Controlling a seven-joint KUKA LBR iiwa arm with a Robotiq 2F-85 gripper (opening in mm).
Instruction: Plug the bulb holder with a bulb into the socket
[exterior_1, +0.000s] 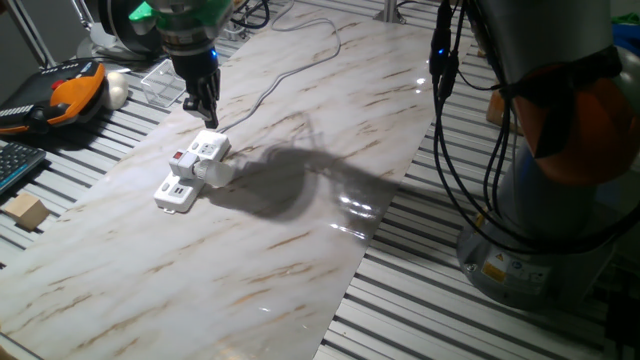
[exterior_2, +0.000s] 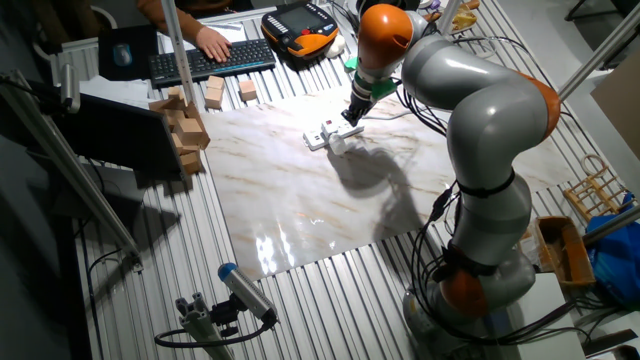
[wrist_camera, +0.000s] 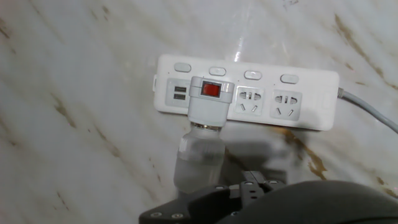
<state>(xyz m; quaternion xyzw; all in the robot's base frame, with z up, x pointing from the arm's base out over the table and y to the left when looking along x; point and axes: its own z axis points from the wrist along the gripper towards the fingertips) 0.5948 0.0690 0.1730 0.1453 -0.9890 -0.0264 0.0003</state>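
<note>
You see smooth white plastic on the socket (wrist_camera: 249, 93) and bulb holder (wrist_camera: 210, 102), a frosted bulb (wrist_camera: 199, 158), and a glossy marble-patterned tabletop (exterior_1: 300, 250).

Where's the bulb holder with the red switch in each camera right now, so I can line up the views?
One fixed view: bulb holder left of centre, on the power strip, below the claw.
Other fixed view: upper middle, by the arm's tip, red switch just visible.
Hand view: centre, seated on the strip, bulb pointing down-frame.
Shared landmark: the white power strip on the marble board.
</note>
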